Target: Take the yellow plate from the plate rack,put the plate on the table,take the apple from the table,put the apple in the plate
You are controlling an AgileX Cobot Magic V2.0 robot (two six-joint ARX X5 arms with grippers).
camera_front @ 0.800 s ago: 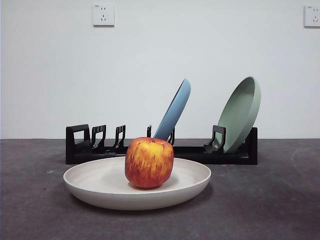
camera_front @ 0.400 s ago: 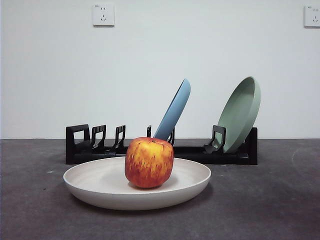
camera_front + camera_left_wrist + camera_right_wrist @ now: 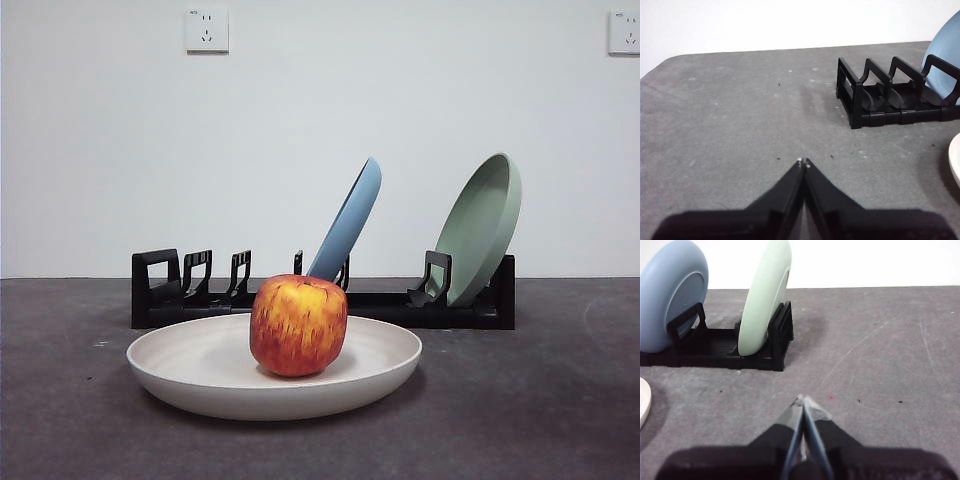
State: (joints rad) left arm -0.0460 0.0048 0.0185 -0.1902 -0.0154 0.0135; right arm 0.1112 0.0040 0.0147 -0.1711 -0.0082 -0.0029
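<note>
1. The apple (image 3: pixel 298 326) sits upright in the middle of the yellow plate (image 3: pixel 190 365), which lies flat on the table (image 3: pixel 540 400) just before the plate rack (image 3: pixel 380 303).
2. The rack holds a blue plate (image 3: pixel 350 222) and a green plate (image 3: pixel 483 225), both leaning in their slots.
3. The left gripper (image 3: pixel 803 161) and the right gripper (image 3: pixel 801 399) hover over bare table, jaws pressed together, holding nothing.

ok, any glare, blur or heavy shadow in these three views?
Front view: even, soft light, sharp focus; the apple shows no glare, and the yellow plate casts a soft shadow on the table. Left wrist view: the left pincer is soft near the lens, the plate rack sharp. Right wrist view: the right pincer blurs, the pale green plate looks slightly washed out.
</note>
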